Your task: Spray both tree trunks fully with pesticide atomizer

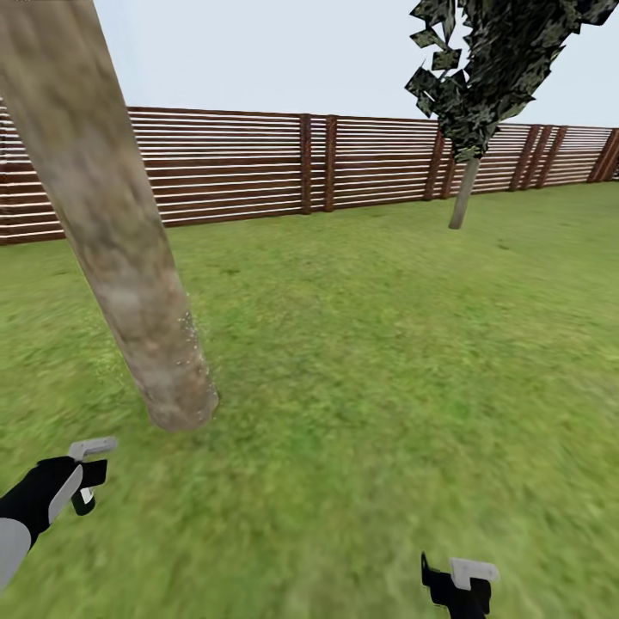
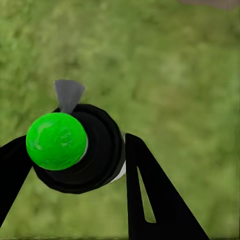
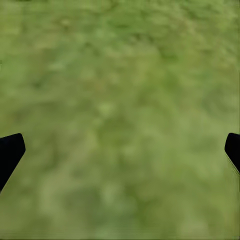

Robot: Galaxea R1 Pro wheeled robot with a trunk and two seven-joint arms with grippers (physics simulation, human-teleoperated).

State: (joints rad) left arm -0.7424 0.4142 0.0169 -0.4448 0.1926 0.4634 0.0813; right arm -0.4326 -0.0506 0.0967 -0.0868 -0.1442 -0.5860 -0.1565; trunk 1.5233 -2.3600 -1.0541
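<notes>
left tool [image 2: 75, 165] pinching atomizer [image 2: 75, 150] round its rigid, probably light black body; right tool [image 3: 120, 150] spread, empty.

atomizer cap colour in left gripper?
Bright green cap on a black body, clearest in the left wrist view.

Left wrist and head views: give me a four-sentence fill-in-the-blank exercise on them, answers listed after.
1. The left gripper is shut on the atomizer, whose round cap is ____.
2. The right gripper is open and holds ____.
3. The near tree trunk stands on the robot's ____ side.
4. Behind the lawn runs a brown slatted ____.

Missing words: green; nothing; left; fence
</notes>
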